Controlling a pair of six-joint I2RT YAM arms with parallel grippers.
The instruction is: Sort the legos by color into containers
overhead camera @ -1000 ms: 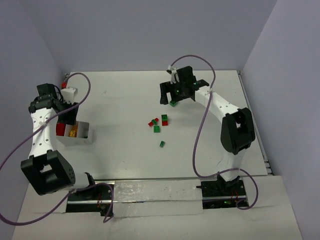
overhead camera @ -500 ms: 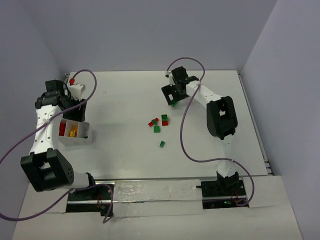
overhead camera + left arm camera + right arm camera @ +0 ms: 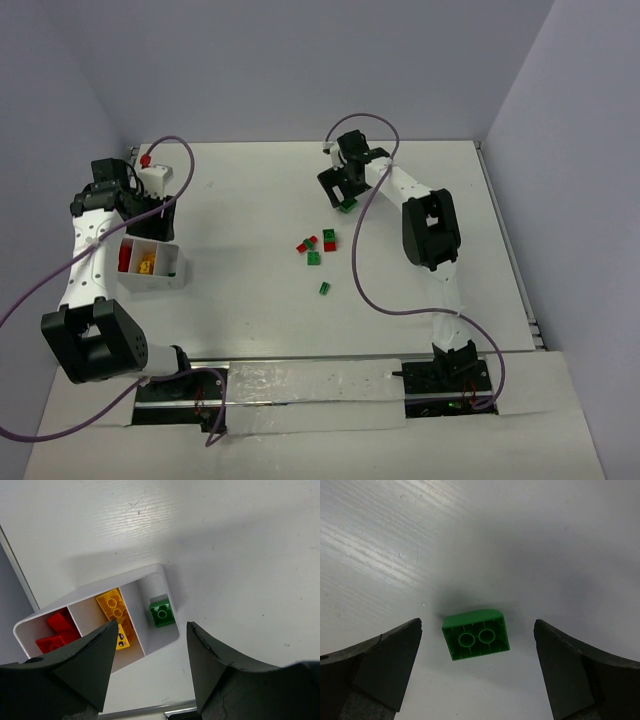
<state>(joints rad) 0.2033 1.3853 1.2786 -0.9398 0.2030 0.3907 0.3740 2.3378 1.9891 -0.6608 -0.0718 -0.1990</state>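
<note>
Over a green lego (image 3: pixel 476 641) the right pincer (image 3: pixel 478 626) spreads wide, touching nothing; the left pincer (image 3: pixel 152 624) hangs apart, empty

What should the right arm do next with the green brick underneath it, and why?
Probably lower straight down and close. The right gripper stands open with the green brick lying between its fingers on the table, upside down and not yet touched, so a short descent should let it grip.

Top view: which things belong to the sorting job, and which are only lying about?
Job: loose legos, far green lego, container, sorted legos inside it.
Not job: cables, silvery strip.
</note>
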